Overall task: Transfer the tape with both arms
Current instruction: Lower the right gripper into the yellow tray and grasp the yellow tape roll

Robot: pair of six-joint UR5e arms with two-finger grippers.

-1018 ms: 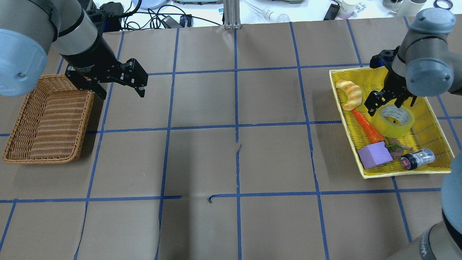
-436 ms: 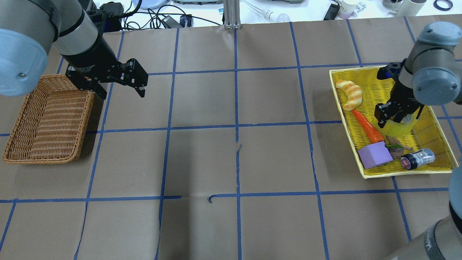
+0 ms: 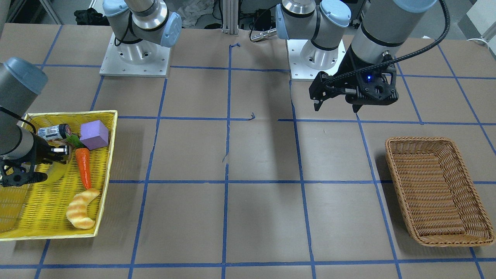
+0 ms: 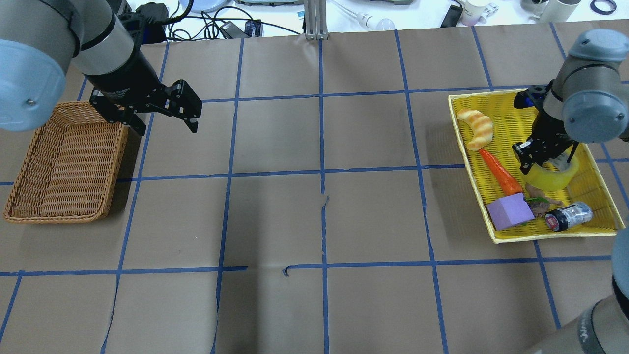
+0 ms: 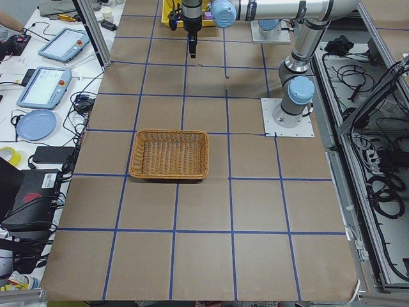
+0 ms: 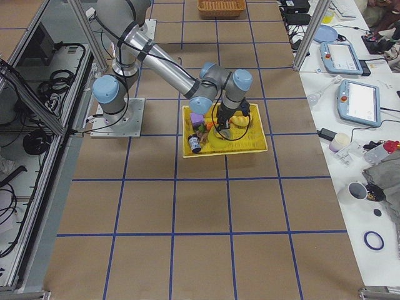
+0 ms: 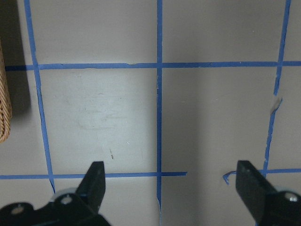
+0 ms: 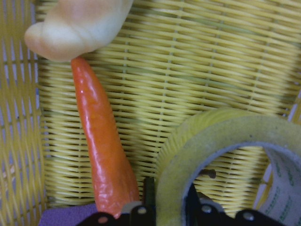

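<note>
The yellow tape roll [image 4: 553, 179] lies in the yellow tray [image 4: 471, 169], next to the carrot [image 4: 500, 172]. My right gripper [image 4: 545, 160] is down on the roll, with one finger inside the core and one outside, shut on its wall. The right wrist view shows the roll [image 8: 211, 136] with its wall pinched between my right gripper's [image 8: 169, 197] fingers. In the front view my right gripper [image 3: 54, 162] covers most of the tape [image 3: 56, 174]. My left gripper [image 4: 167, 129] is open and empty, above the table beside the wicker basket [image 4: 64, 162]; it also shows in the left wrist view [image 7: 171, 181] and the front view [image 3: 336, 109].
The tray also holds a croissant [image 4: 475, 129], a purple block [image 4: 510, 211], a small jar [image 4: 569, 216] and a brown-green item. The empty wicker basket [image 3: 438, 193] stands at the robot's left. Cables and clutter lie beyond the table's far edge.
My right gripper moved a little to the right and went down onto the tape, and its fingers closed across the roll's wall. The roll shifted slightly. The left arm has not moved.
</note>
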